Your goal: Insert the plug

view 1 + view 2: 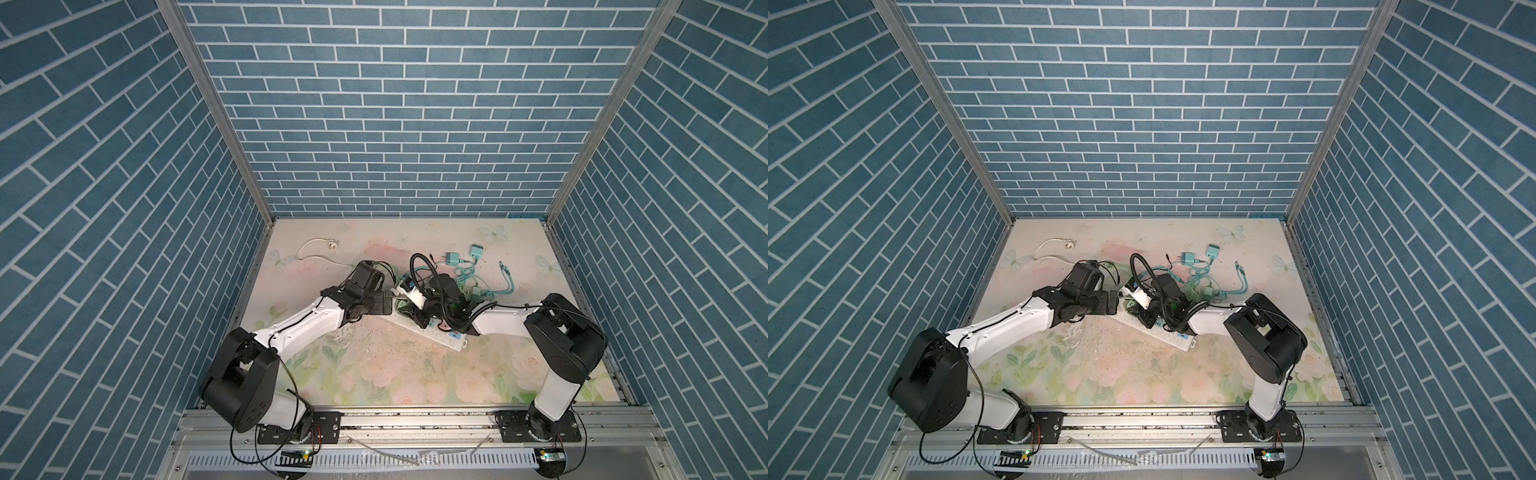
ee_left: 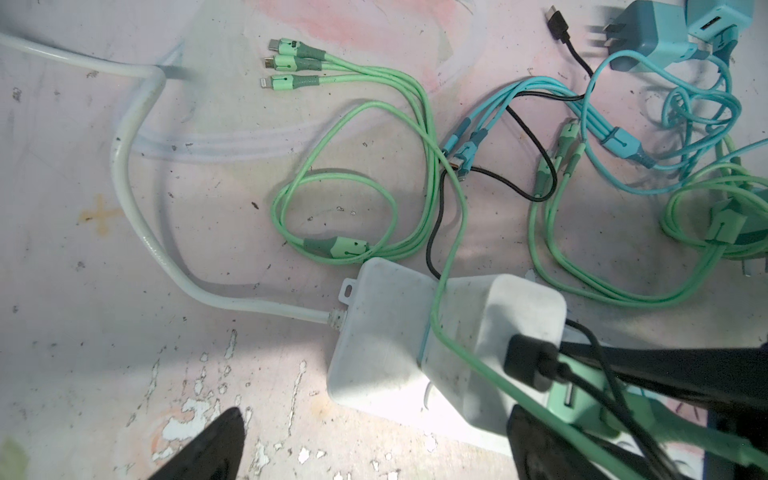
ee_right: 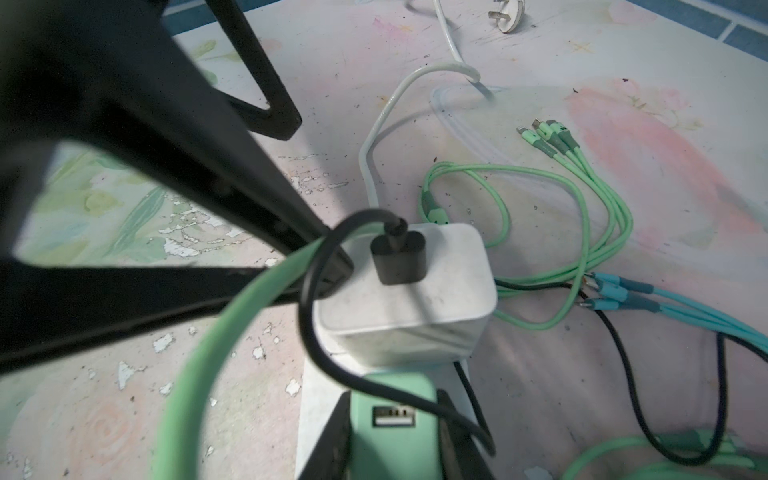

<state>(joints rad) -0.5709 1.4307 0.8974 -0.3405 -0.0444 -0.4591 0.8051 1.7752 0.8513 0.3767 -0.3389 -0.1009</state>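
A white power strip (image 1: 451, 340) (image 2: 382, 332) lies slanted at mid-table. A white charger (image 3: 407, 299) with a black USB cable stands plugged in near its cord end. Right beside it, the mint-green plug (image 3: 392, 432) (image 2: 582, 395) stands upright on the strip (image 3: 322, 374), USB port facing up. My right gripper (image 3: 392, 401) is partly open around this plug, one black finger on each side. My left gripper (image 2: 374, 419) (image 1: 389, 302) hangs open over the strip's cord end with nothing between its fingers. The green plug's prongs are hidden.
Green, teal and black cables tangle behind the strip (image 2: 436, 137), one green cable looping over the right fingers. A teal charger (image 1: 455, 259) and a teal adapter (image 1: 476, 252) lie at the back right. The strip's white cord and wall plug (image 1: 332, 245) trail back left.
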